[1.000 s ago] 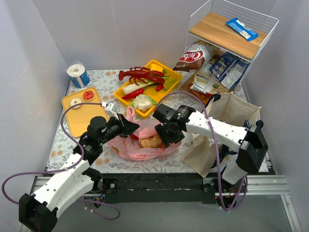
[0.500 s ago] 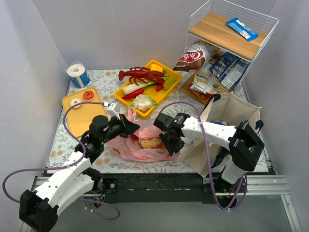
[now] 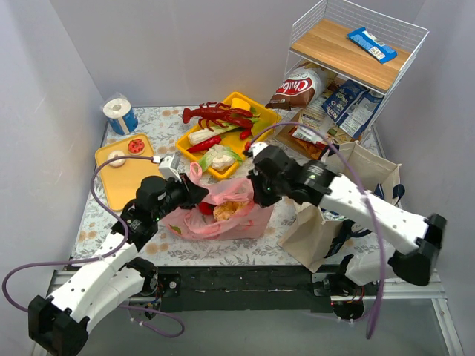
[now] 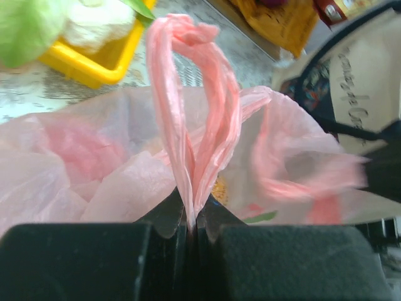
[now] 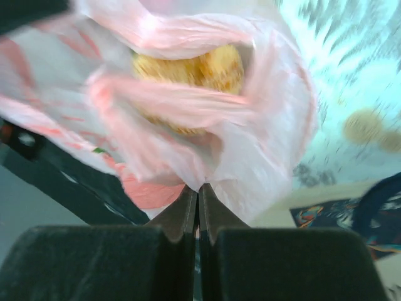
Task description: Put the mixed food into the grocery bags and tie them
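The pink grocery bag (image 3: 223,216) sits mid-table, stretched between both grippers. Orange toy bread (image 3: 226,211) and something red lie inside it. My left gripper (image 3: 194,191) is shut on the bag's twisted loop handle (image 4: 188,106), which stands up from the jaws (image 4: 190,219). On the bag's right side, my right gripper (image 3: 260,199) is shut on a pinch of the pink film (image 5: 207,169), with the bread (image 5: 188,69) just beyond its tips (image 5: 198,195). The beige canvas tote (image 3: 360,174) stands to the right. Snack packets (image 3: 343,104) lean in the rack.
A yellow tray (image 3: 256,104) at the back holds a red toy lobster (image 3: 217,114) and vegetables. A yellow board (image 3: 122,182) lies on the left and a paper roll (image 3: 119,115) at back left. The white wire rack (image 3: 356,44) holds a blue packet (image 3: 371,43) on its wooden shelf.
My right gripper has closed on the bag's right side and lifted it back and up, raising that edge. The left gripper has kept its grip on the handle.
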`<move>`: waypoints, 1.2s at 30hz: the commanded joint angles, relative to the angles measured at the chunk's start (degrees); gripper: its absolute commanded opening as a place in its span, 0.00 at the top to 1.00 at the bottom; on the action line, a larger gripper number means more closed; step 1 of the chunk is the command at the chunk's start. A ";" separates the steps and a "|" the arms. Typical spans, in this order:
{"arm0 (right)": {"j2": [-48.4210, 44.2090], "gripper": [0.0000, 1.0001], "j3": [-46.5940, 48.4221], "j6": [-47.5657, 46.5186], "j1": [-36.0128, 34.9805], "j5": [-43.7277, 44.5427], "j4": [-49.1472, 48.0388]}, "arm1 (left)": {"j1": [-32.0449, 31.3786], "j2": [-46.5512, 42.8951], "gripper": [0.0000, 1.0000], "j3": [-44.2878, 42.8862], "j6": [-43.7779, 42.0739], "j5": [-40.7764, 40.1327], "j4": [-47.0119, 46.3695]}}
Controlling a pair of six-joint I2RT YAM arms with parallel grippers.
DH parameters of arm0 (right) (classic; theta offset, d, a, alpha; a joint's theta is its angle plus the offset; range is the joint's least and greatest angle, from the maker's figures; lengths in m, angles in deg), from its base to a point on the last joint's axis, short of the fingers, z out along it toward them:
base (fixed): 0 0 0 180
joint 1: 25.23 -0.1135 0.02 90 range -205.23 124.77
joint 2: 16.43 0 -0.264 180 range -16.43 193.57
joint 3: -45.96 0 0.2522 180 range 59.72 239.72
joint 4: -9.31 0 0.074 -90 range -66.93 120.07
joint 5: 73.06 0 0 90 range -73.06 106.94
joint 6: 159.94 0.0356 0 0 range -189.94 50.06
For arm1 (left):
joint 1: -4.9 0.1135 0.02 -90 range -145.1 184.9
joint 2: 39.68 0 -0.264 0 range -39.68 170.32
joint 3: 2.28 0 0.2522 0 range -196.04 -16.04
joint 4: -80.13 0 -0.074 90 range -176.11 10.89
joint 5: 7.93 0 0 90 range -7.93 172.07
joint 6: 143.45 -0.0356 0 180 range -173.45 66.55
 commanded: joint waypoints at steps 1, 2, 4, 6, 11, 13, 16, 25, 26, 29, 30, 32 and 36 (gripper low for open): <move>-8.96 0.96 2.93 -3.88 -0.05 3.37 -7.71 | -0.12 -2.90 1.00 -4.81 2.51 -13.13 7.82; -10.19 0.99 2.76 -4.23 -0.05 3.63 -9.40 | -0.12 -3.25 1.00 -5.34 4.35 -16.46 10.44; -13.97 0.99 2.14 -5.47 -0.05 4.33 -17.10 | -0.12 -4.13 1.00 -6.48 6.29 -19.03 12.92; -16.43 0.99 1.01 -5.20 0.12 6.70 -21.17 | -0.12 -5.35 1.00 -6.75 6.83 -18.44 13.81; -14.60 0.99 -5.05 -4.85 1.26 7.51 -21.55 | -0.12 -7.64 1.00 -5.00 6.48 -14.75 9.88; -11.79 0.99 -8.65 -2.23 1.44 6.28 -19.01 | -0.12 -7.56 1.00 -4.03 4.99 -10.46 7.49; -8.54 0.99 -10.34 0.32 1.97 6.27 -13.21 | -0.12 -6.16 1.00 -2.53 4.28 -6.66 4.76; -7.39 0.01 5.54 -14.33 2.58 -3.30 -8.29 | -0.12 -2.46 1.00 -3.93 4.81 -7.09 1.86; -6.52 0.01 10.18 -15.91 2.58 -4.09 -7.40 | -0.12 -2.37 1.00 -4.02 4.81 -7.26 1.94; -2.83 0.02 15.83 -20.92 2.58 -7.52 -5.11 | -0.12 -2.72 1.00 -3.85 4.89 -7.27 1.94; -1.16 0.02 17.85 -22.41 2.58 -10.75 -4.93 | -0.12 -3.07 1.00 -3.85 4.81 -7.35 2.03; 1.12 0.02 19.01 -25.57 2.50 -11.57 -4.49 | -0.12 -3.34 1.00 -3.67 4.89 -7.53 2.12; 5.17 0.03 21.82 -29.63 2.50 -14.46 -3.09 | -0.12 -3.78 1.00 -3.67 4.89 -7.71 2.65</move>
